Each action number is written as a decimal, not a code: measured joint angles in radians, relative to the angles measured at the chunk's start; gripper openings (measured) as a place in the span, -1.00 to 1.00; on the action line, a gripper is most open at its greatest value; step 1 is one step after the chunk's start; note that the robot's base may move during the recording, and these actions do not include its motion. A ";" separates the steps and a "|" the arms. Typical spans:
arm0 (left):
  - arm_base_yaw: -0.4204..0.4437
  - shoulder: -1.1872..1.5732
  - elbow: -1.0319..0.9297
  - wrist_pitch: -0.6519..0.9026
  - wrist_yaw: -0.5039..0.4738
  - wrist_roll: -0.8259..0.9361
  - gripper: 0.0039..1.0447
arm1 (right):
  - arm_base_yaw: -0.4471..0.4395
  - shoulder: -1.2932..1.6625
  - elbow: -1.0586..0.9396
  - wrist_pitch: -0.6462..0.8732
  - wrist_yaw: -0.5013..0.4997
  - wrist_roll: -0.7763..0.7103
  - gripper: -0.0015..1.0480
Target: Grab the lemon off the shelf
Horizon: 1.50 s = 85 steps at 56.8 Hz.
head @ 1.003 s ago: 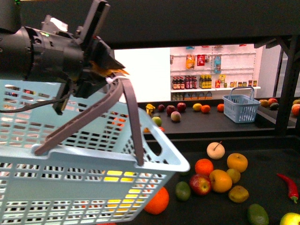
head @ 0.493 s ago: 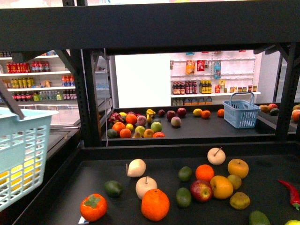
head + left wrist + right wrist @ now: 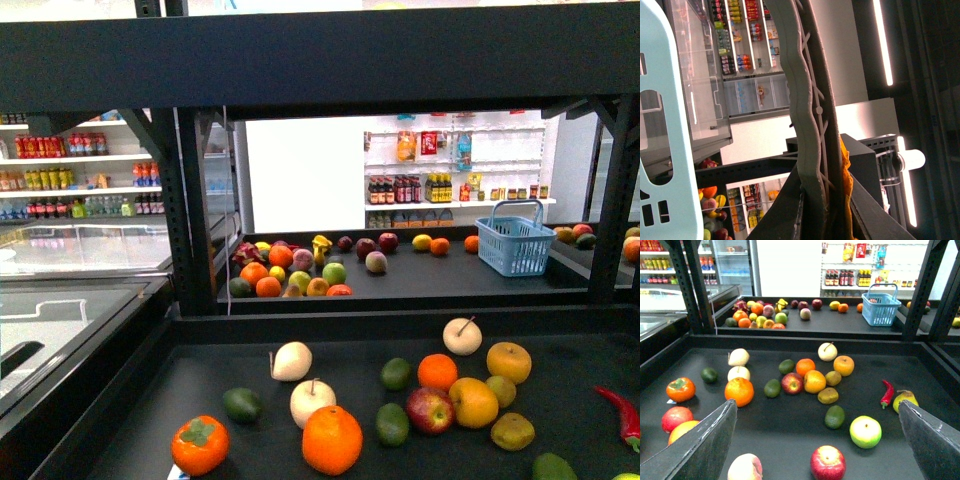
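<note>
Though right fingers [image 3: 700, 445] face the fruit: spread wide open, nothing between them, hanging well short of the red apple [image 3: 791, 383].
Left fingers [image 3: 775, 220]: clamped on the grey basket handle [image 3: 807, 115]. The pale blue basket [image 3: 665, 100] hangs from it, and its contents are not visible.
Lemon [image 3: 814, 381]: best guess is the yellow oval fruit touching the red apple [image 3: 430, 409], also seen in the front view [image 3: 472, 402]. Its colour leans orange, so the ID is not certain.
Neighbours: an orange [image 3: 437, 371] sits just behind the red apple and a green avocado [image 3: 392, 423] just beside it, so the spot is crowded.
Shelf [image 3: 150, 400]: dark bench tray, with the red apple in the cluster toward its right half.
Done: basket in hand, right arm facing the tray.
Left: reach past the red apple, close on the lemon, lift clear. None of that has begun, judging from the empty fingers.
Risk: nudging the red apple or the orange on approach.
</note>
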<state>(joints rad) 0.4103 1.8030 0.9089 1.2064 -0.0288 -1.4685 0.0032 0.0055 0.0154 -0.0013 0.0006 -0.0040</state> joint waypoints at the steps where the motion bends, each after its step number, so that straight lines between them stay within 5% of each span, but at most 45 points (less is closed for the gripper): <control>1: 0.002 0.006 0.000 0.008 0.003 0.000 -0.76 | 0.000 0.000 0.000 0.000 0.000 0.000 0.86; 41: -0.001 0.232 0.119 0.136 0.014 -0.024 -0.77 | 0.000 0.000 0.000 0.000 0.000 0.000 0.86; 69: 0.026 0.095 0.062 -0.009 0.082 0.071 0.88 | 0.000 0.000 0.000 0.000 0.000 0.000 0.86; 85: 0.032 -0.050 -0.039 -0.204 0.131 0.154 0.85 | 0.000 0.000 0.000 0.000 0.000 0.000 0.86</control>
<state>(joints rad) 0.4419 1.7531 0.8696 1.0019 0.1020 -1.3140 0.0032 0.0055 0.0151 -0.0013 0.0006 -0.0040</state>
